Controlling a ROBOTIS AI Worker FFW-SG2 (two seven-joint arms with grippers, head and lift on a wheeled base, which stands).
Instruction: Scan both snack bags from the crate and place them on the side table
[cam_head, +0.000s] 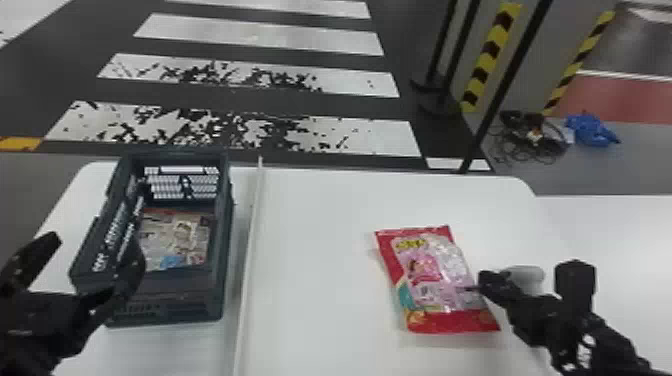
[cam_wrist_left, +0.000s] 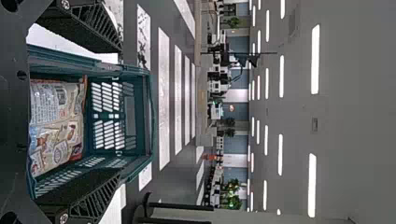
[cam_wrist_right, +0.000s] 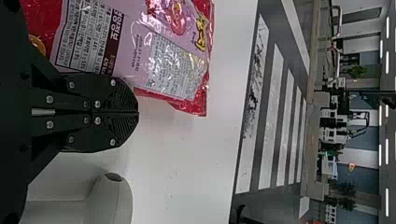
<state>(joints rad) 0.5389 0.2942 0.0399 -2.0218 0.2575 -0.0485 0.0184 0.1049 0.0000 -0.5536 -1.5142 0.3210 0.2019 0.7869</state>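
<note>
My left gripper (cam_head: 82, 265) is at the crate's near left side; in the left wrist view that gripper (cam_wrist_left: 118, 113) stands open with the crate (cam_wrist_left: 144, 116) beyond its fingers. One beige snack bag (cam_head: 175, 235) lies inside the dark crate (cam_head: 220, 295). A red and pink snack bag (cam_head: 430, 280) lies flat on the white table, right of the crate. At that bag's right edge is my right gripper (cam_head: 472, 287). The right wrist view shows this gripper (cam_wrist_right: 138, 113) shut, its fingers pressed together beside the pink bag (cam_wrist_right: 135, 56), whose printed text panels face up.
Beside the right gripper lies a white rounded device (cam_head: 525, 276). A raised white strip (cam_head: 252, 240) runs along the table (cam_head: 320, 260) between crate and red bag. Another white surface (cam_head: 625, 240) adjoins on the right. Dark posts stand behind the table.
</note>
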